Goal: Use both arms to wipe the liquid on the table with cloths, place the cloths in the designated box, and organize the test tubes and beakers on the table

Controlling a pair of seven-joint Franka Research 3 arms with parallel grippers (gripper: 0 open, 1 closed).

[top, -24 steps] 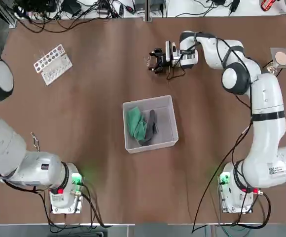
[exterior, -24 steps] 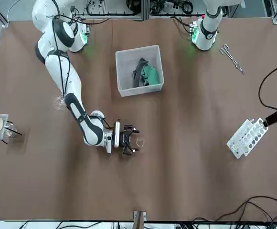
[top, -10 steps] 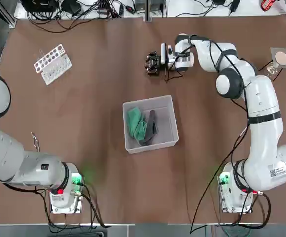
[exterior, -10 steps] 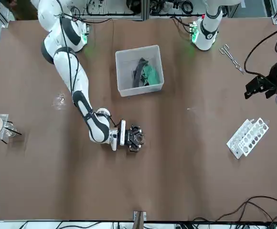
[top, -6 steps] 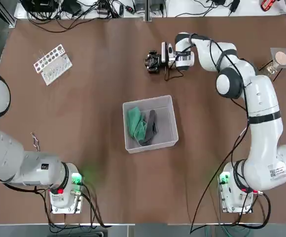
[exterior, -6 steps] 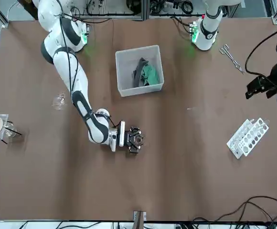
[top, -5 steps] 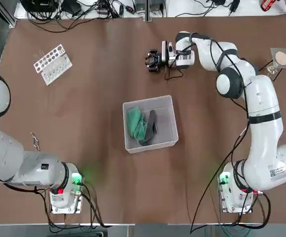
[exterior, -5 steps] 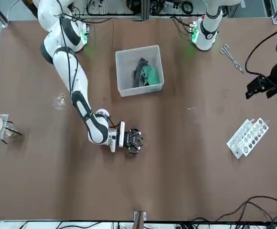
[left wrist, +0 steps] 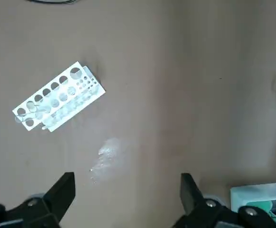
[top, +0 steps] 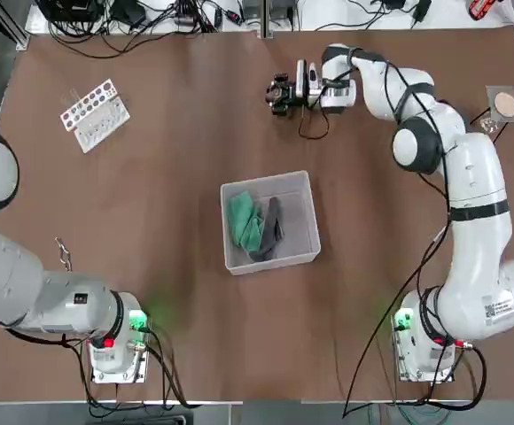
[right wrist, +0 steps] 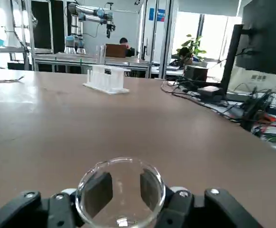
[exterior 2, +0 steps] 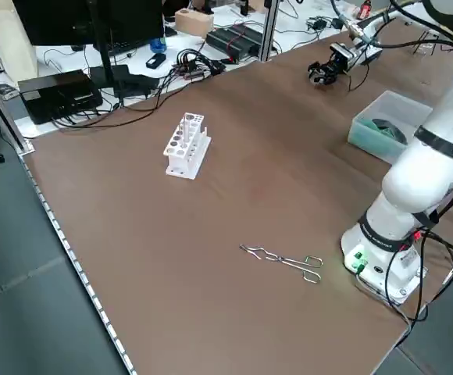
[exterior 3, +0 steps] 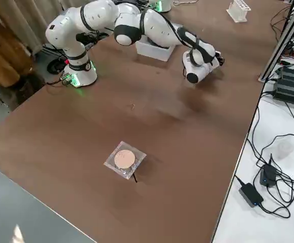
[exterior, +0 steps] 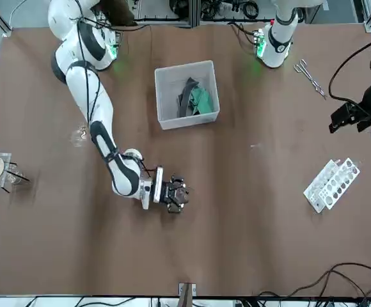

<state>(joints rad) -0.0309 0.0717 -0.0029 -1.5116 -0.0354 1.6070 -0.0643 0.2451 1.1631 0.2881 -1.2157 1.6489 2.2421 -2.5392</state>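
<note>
Right gripper [exterior: 180,193] pinching a beaker [right wrist: 121,192] beyond the box [top: 270,221].

Its two fingers press on the glass from either side, above the table [top: 186,292], past the side of the box farthest from the robot's bases. Left gripper [left wrist: 127,178] hangs over the table to the left of the box, fingers spread with nothing between them. Inside the box lie both cloths, the green one [top: 245,221] against the grey one [top: 268,232]. Far to the left of the box and farther from the bases stands the white rack [top: 95,115], with clear tubes [left wrist: 43,108] at it. A shiny wet-looking patch [left wrist: 107,154] shows between rack and box. Metal tongs [exterior 2: 285,261] lie left of the box; a round disc [exterior 3: 124,159] sits well off to its right.
</note>
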